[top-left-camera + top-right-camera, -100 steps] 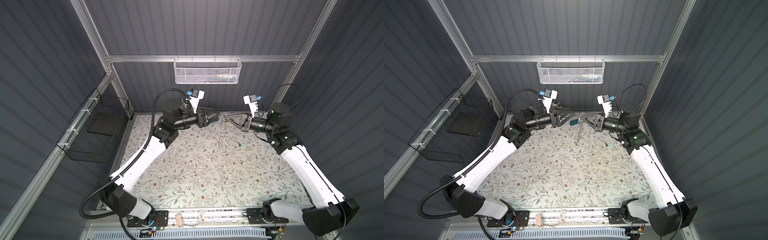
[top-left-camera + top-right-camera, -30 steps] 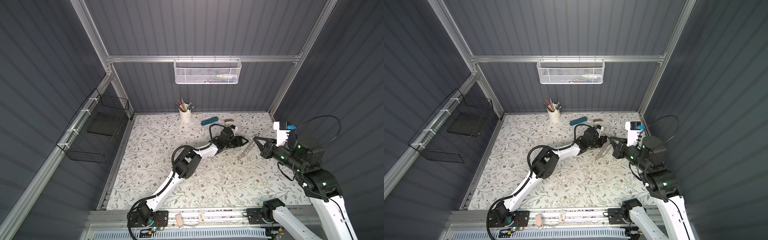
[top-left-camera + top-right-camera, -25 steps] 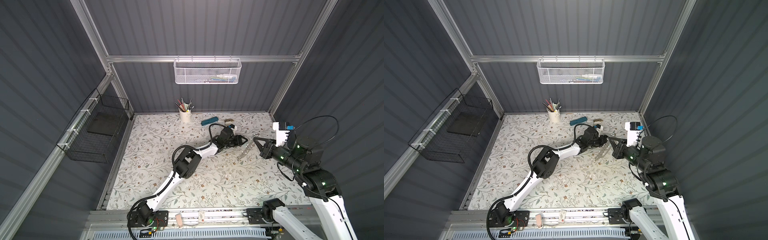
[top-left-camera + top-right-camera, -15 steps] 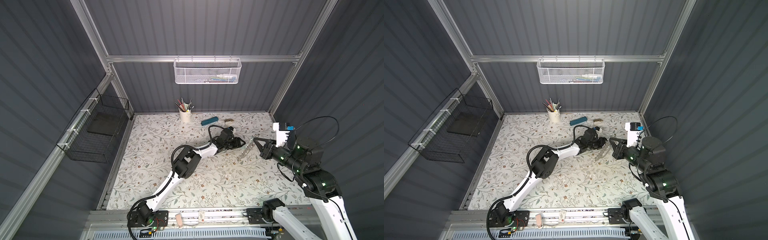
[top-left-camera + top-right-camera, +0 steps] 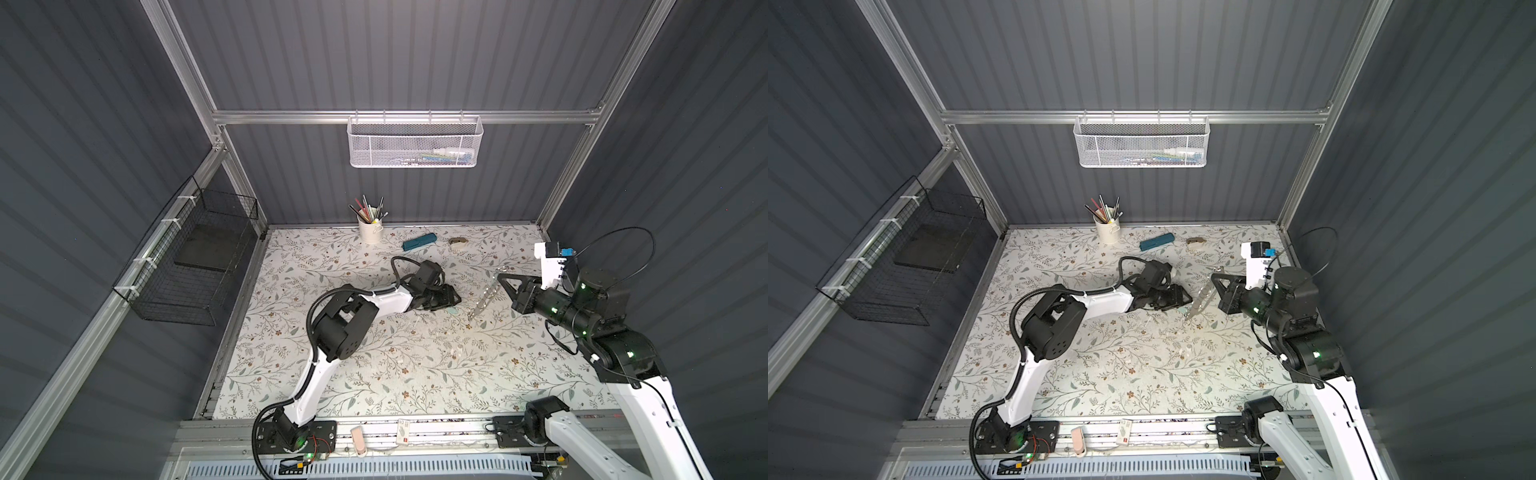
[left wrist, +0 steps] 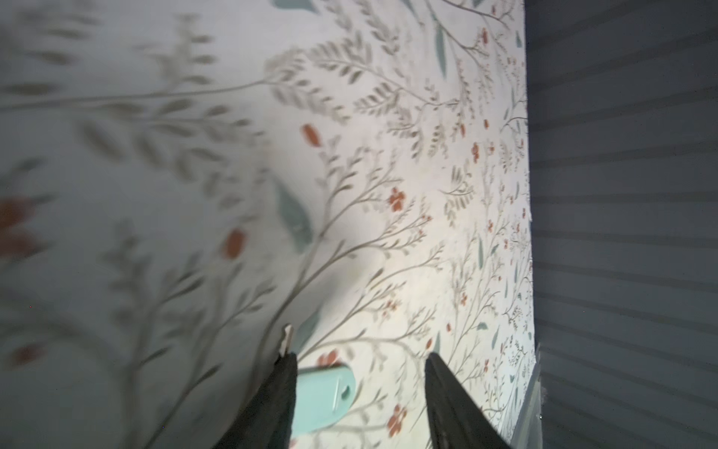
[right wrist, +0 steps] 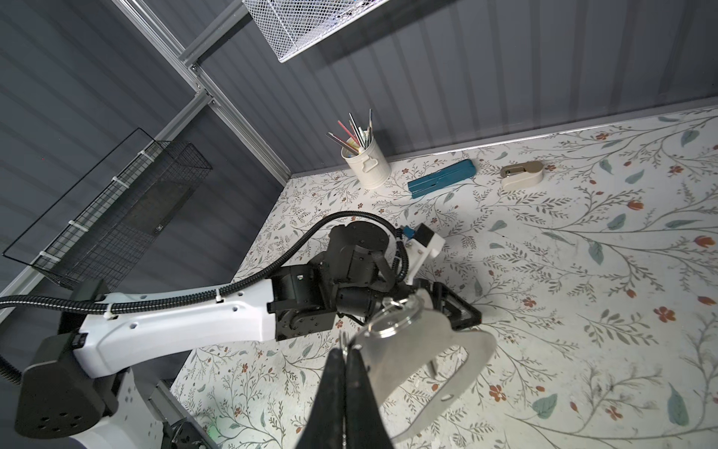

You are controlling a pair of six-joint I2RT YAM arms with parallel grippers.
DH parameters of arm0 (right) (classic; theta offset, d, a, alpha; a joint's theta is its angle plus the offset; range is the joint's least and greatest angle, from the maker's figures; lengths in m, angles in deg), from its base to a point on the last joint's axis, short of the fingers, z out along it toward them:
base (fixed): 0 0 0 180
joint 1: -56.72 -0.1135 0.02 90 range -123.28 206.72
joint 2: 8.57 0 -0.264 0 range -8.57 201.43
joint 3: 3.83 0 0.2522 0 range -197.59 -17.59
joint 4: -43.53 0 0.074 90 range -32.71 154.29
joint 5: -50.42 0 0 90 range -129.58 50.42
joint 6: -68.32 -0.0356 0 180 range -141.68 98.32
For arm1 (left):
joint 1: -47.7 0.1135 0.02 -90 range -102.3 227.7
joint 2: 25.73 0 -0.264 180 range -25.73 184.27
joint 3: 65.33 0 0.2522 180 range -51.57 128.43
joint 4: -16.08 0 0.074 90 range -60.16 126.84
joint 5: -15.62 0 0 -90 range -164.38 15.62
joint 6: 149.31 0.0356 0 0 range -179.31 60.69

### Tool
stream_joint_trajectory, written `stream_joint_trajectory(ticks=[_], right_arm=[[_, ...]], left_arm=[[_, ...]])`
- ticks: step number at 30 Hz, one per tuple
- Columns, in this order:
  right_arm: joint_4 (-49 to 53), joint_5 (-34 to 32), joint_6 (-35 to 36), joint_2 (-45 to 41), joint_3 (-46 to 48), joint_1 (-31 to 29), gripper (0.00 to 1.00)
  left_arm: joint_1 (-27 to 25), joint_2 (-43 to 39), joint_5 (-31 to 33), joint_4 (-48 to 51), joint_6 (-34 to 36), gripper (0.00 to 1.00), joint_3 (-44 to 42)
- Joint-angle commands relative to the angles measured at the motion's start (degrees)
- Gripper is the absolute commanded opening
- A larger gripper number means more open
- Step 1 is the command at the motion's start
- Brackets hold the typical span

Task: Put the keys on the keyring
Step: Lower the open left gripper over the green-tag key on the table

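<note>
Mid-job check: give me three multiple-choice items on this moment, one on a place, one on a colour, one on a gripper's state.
1. Where does the teal case lie? A) in the mesh basket B) on the table near the pen cup C) in the wire basket
2. What colour is the key tag inside the left gripper? A) red B) black C) mint-green
3. The right gripper is: A) shut on the keyring B) open C) out of sight
Answers: 1B, it lies by the cup; 2C, the left wrist view shows pale green; 3A, it clamps the grey plate's edge.
</note>
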Motion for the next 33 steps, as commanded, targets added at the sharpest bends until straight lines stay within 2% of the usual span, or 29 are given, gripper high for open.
stream_joint_trajectory(ticks=[1,7,13,16,21,24,28,31,33], right_arm=[[-5.7,2.78,-1.14,1.69,0.31,0.14,0.03],[-11.24,5.65,-2.59,6.32,-0.33,0.14,0.03],[-14.82,7.55,-2.95,10.07,-1.26,-0.03,0.03],[-16.35,8.29,-3.16,11.34,-1.14,-0.12,0.03],[-18.92,9.43,-3.66,12.7,-0.1,-0.72,0.04],[-20.2,9.95,-4.1,13.16,0.41,-1.15,0.04],[-20.64,10.16,-4.03,13.3,0.32,-1.61,0.04],[-20.63,10.2,-3.82,13.04,0.41,-1.72,0.04],[-20.44,10.55,-3.55,12.91,0.5,-1.79,0.04]], left_arm=[[2.57,-6.01,4.05,6.4,3.39,0.54,-8.72],[5.78,-17.76,8.6,10.43,5.54,0.54,-22.43],[6.28,-30.95,13.63,15.83,5.89,0.54,-32.73],[6.28,-38.32,15.65,19.05,5.91,0.56,-34.11],[6.28,-45.96,22.91,26.56,6.5,0.56,-32.95],[6.28,-46.9,23.75,27.9,7.96,0.54,-33.04],[6.28,-42.68,22.66,31.51,10.1,0.48,-29.5],[6.7,-38.06,23.06,34.85,11.32,0.36,-25.93],[6.98,-35.87,22.91,35.3,13.11,0.33,-24.14]])
